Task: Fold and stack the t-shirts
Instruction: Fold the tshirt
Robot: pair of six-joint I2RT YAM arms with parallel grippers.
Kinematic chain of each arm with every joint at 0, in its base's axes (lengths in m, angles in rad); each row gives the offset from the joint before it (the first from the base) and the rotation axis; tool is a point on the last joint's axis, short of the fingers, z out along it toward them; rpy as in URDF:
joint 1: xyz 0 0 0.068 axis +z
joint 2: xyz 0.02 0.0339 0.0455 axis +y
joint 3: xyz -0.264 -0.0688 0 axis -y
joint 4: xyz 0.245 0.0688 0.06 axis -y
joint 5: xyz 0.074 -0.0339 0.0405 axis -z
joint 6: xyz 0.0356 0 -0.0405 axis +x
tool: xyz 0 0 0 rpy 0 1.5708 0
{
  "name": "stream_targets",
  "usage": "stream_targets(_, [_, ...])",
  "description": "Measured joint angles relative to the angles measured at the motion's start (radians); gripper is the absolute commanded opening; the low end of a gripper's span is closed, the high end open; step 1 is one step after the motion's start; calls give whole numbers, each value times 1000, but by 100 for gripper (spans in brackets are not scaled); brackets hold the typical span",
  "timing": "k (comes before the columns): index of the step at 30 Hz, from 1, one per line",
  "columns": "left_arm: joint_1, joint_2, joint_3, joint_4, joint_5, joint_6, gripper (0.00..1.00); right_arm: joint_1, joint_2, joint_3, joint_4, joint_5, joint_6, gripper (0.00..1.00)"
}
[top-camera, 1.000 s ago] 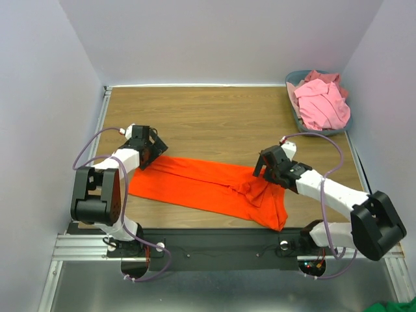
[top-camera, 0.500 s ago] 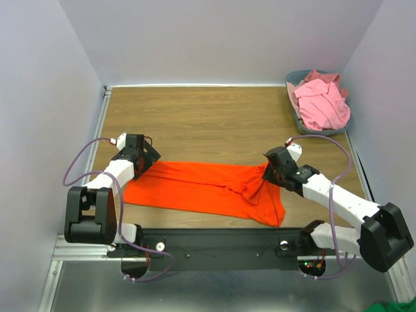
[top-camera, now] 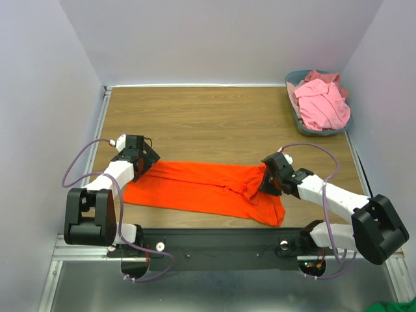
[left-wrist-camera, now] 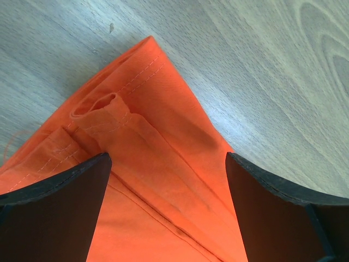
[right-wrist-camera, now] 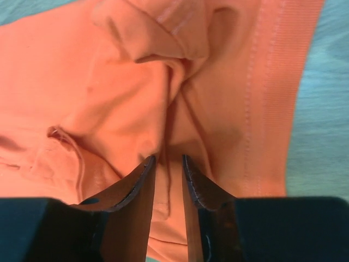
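A bright orange-red t-shirt [top-camera: 201, 185] lies stretched in a long band across the near part of the wooden table [top-camera: 214, 120]. My left gripper [top-camera: 144, 162] is low over its left end, jaws wide open. In the left wrist view the gripper [left-wrist-camera: 168, 158] straddles a hemmed corner of the shirt [left-wrist-camera: 158, 103] without pinching it. My right gripper [top-camera: 265, 183] is pressed into the bunched right end. In the right wrist view its fingers [right-wrist-camera: 168, 158] stand narrowly apart over the folds of the orange cloth [right-wrist-camera: 125, 98], with none squeezed between them yet. Pale pink t-shirts [top-camera: 320, 104] are heaped at the far right.
A grey-blue basket [top-camera: 294, 112] holds the pink heap in the far right corner. Pale walls close in the table on the left, back and right. A metal rail with both arm bases runs along the near edge.
My right gripper has dropped onto the shirt's bunched right end and partly closed over a fold. My left gripper shifted left over the shirt's corner and stayed open.
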Motion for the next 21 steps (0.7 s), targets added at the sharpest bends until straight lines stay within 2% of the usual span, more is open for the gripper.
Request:
stream_targets(18, [0, -18, 0, -12, -12, 0, 98, 0, 70, 1, 120, -53, -21, 32])
stream_targets(21, [0, -23, 0, -12, -14, 0, 98, 0, 83, 10, 127, -52, -34, 27])
